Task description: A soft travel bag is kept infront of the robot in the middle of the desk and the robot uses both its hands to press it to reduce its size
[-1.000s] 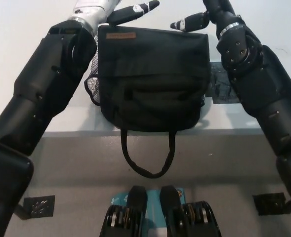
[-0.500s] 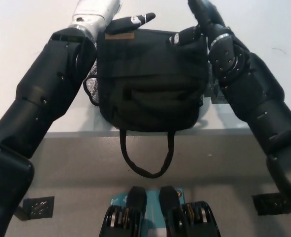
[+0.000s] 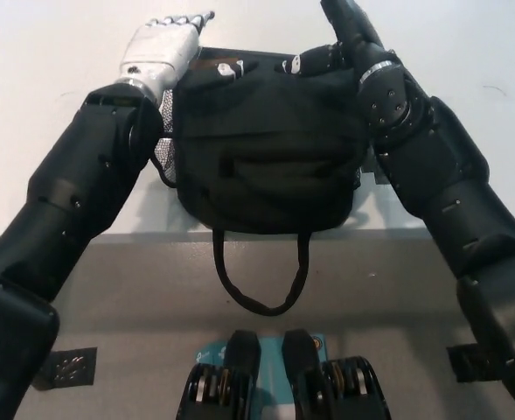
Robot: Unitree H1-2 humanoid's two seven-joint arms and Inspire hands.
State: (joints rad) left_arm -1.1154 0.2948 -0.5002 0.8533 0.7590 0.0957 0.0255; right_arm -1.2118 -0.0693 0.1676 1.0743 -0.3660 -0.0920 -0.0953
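You've got the black travel bag (image 3: 270,149) sitting roughly in the middle of the white desk (image 3: 47,105), close to the near edge, with its bottom just about level with that edge and its loop handle (image 3: 261,276) hanging over it toward the robot. The bag lies flat, front flap up, with a bit of mesh pocket (image 3: 163,157) poking out on its left side.

Both hands are at the bag's far edge. The white left hand (image 3: 165,48) is at the far-left corner, fingers held together and pointing away toward the back of the desk, palm side down by the bag's top corner. Whether it's really pushing into the fabric or just touching it, you can't tell from this angle. The black right hand (image 3: 327,57) is at the far-right corner, held over the top edge with its fingers pointing away past the bag and only the thumb reaching inward; the fingers are in the air beyond the cloth, not wrapped around anything.

As for labels: there's a small brownish patch (image 3: 212,62) near the far-left corner of the bag, partly covered by a fingertip, and any writing on it is too small to read.

There's a dark taped patch (image 3: 368,179) on the desk just off the bag's right side, mostly hidden behind the right arm.
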